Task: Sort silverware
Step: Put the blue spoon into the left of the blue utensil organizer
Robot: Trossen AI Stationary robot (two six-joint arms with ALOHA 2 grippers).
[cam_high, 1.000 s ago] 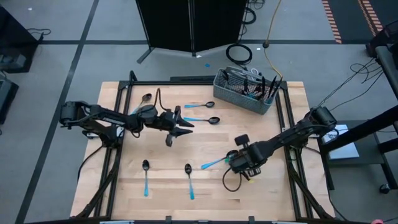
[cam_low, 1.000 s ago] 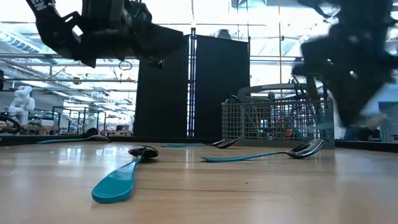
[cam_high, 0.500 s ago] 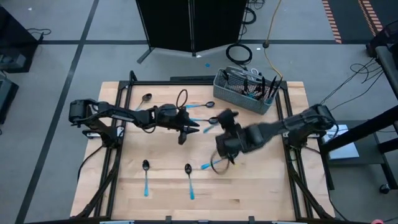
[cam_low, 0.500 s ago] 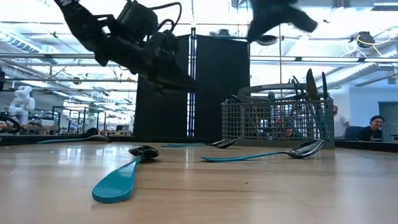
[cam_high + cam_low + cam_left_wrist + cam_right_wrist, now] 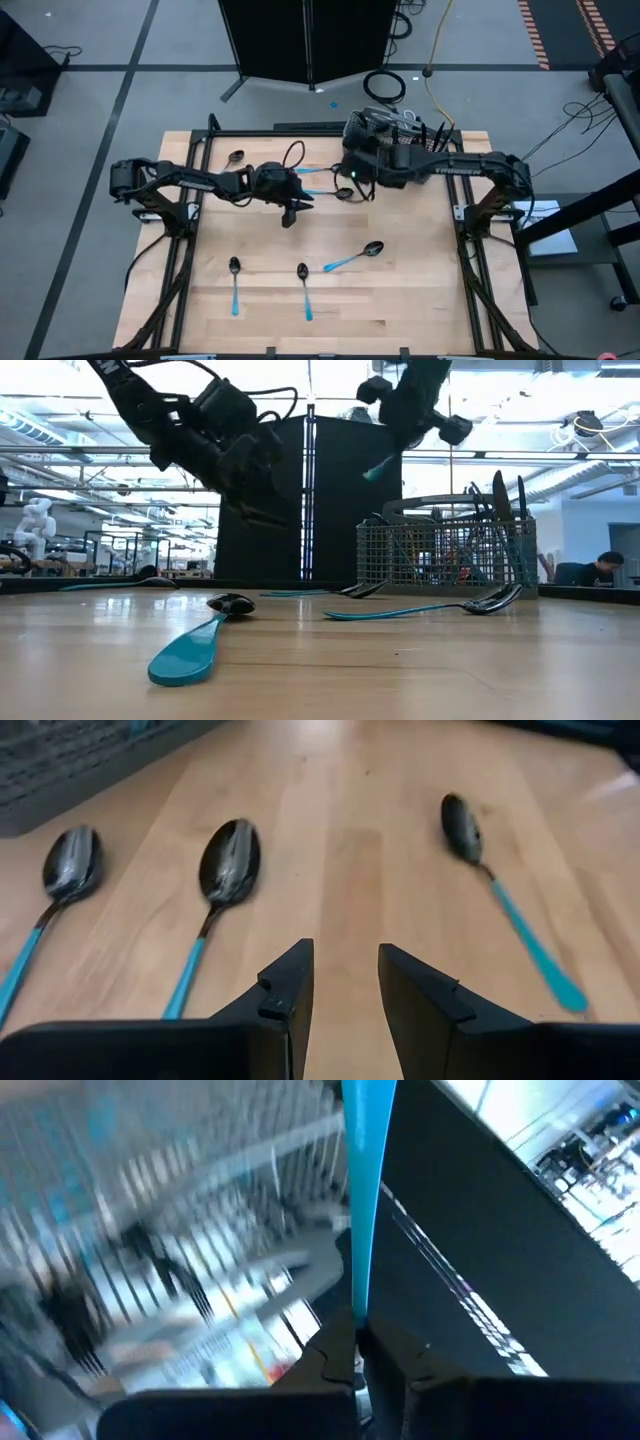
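Six blue-handled spoons lie flat on the wooden table: two [image 5: 325, 170] [image 5: 335, 193] at its middle far part, one [image 5: 236, 157] far left, one [image 5: 355, 257] near the middle and two [image 5: 235, 275] [image 5: 304, 280] near the front edge. My left gripper [image 5: 295, 205] [image 5: 345, 990] hovers open just short of the two middle spoons [image 5: 230, 860] [image 5: 70, 865]. My right gripper [image 5: 353, 168] [image 5: 400, 410] is raised beside the grey mesh basket [image 5: 425, 140] and shut on one more piece of silverware. My right gripper pinches a silverware piece between its two fingers. The light-blue handle [image 5: 357, 1200] sticks straight out past the fingertips. Its head is hidden behind the fingers. The piece is lifted clear, and its handle tip [image 5: 378, 468] slants downward high above the table.
The mesh basket [image 5: 445, 555] stands at the far right of the table with dark utensils upright in it. A black panel rises behind the far edge. Bare wood lies between the middle spoons and the near ones.
My right gripper has risen from the near-right part of the table, beside the spoon there, and swung toward the far edge until it is next to the basket, carrying its blue-handled piece. My left gripper has shifted a little to the right and tipped downward toward the two middle spoons.
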